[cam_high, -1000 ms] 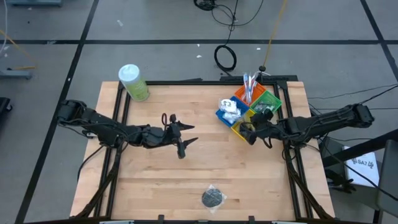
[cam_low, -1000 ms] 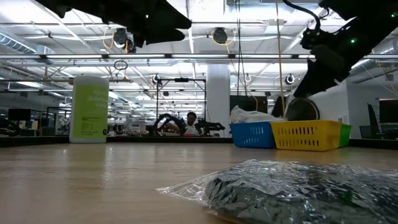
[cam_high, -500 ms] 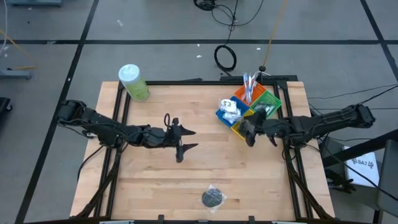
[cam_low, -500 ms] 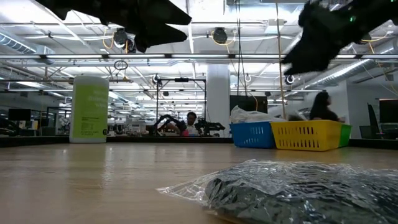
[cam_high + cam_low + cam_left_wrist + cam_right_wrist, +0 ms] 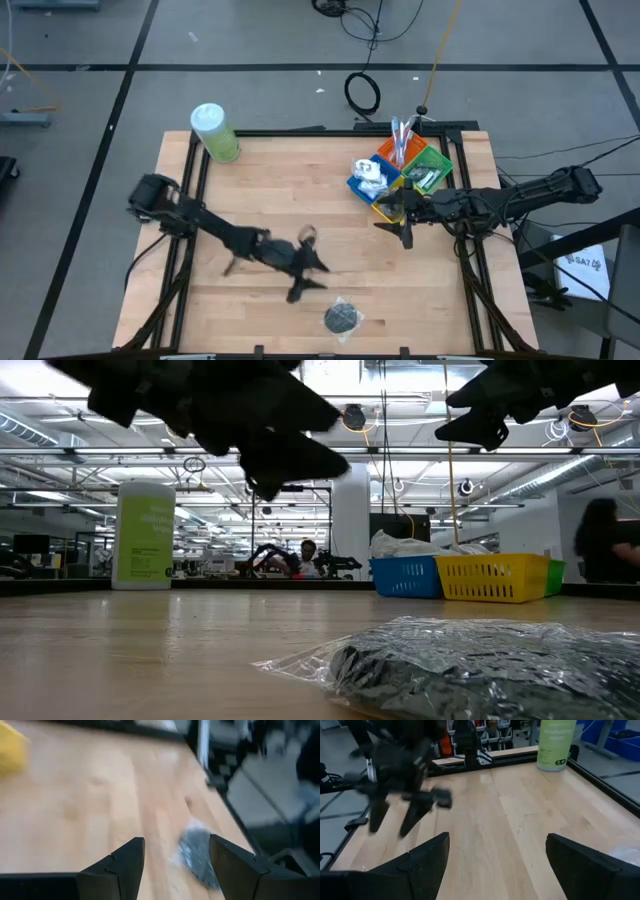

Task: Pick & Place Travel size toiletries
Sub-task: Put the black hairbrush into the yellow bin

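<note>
One clear bag holding a black round disc (image 5: 343,317) lies flat near the table's near edge; it fills the low view's foreground (image 5: 480,660). My left gripper (image 5: 310,279) is open and hovers just left of and beyond this bag, which shows between and past its fingers (image 5: 196,856). My right gripper (image 5: 405,230) is open in the air beside the coloured bins (image 5: 400,170). A bag of white cotton balls (image 5: 370,175) sits in the blue bin. Blue-white toothbrushes (image 5: 400,133) stand in the orange one.
A big green bottle with a white cap (image 5: 215,133) stands at the far left corner. The four bins sit at the far right, and bare wood lies between them and the bag. A black frame rims the table. A person moves in the room beyond (image 5: 600,550).
My left gripper has swung fast from the table's middle toward the near edge and right, ending close to the bagged disc, and it stays open. My right gripper has risen by the bins and turned markedly. The bag has not moved.
</note>
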{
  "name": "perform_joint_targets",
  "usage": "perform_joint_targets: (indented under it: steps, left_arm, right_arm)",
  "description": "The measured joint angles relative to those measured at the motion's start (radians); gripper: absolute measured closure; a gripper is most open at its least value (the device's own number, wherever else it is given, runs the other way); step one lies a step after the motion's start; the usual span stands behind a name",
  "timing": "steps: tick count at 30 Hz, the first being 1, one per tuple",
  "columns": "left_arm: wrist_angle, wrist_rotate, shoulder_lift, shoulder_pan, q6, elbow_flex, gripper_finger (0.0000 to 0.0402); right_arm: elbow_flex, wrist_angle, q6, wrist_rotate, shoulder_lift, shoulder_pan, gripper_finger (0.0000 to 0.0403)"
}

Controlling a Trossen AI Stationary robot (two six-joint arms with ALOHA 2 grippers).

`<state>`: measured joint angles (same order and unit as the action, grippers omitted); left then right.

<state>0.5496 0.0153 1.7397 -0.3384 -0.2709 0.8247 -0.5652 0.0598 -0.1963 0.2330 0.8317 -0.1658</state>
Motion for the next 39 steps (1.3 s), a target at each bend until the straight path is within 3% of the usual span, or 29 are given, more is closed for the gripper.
perform_joint_targets:
  steps: [8,14,17,20,28,34,39]
  left_arm:
    - [-0.432,0.038,0.247,-0.055,0.051,0.359,0.0183]
    - [-0.481,0.145,0.385,-0.055,-0.039,0.490,0.0187]
    - [-0.480,0.142,0.424,-0.060,-0.053,0.520,0.0186]
    - [-0.550,0.061,0.445,-0.066,-0.050,0.545,0.0191]
    - [-0.854,-0.314,0.433,-0.017,-0.093,0.552,0.0227]
    - [-0.853,-0.342,0.432,0.043,-0.078,0.548,0.0252]
    - [-0.825,-0.333,0.433,0.074,-0.079,0.547,0.0266]
  right_arm:
    - [0.000,0.004,-0.070,0.000,0.032,0.000,0.0089]
    - [0.000,0.001,-0.091,-0.001,0.045,0.000,0.0089]
    - [0.000,0.004,-0.091,0.000,0.045,0.000,0.0090]
    - [0.000,0.004,-0.091,0.000,0.045,0.000,0.0090]
    - [0.000,0.000,-0.089,-0.001,0.046,0.000,0.0090]
    - [0.044,-0.006,-0.209,-0.030,0.096,-0.001,0.0090]
    - [0.164,0.101,-0.530,-0.044,0.225,-0.026,0.0090]
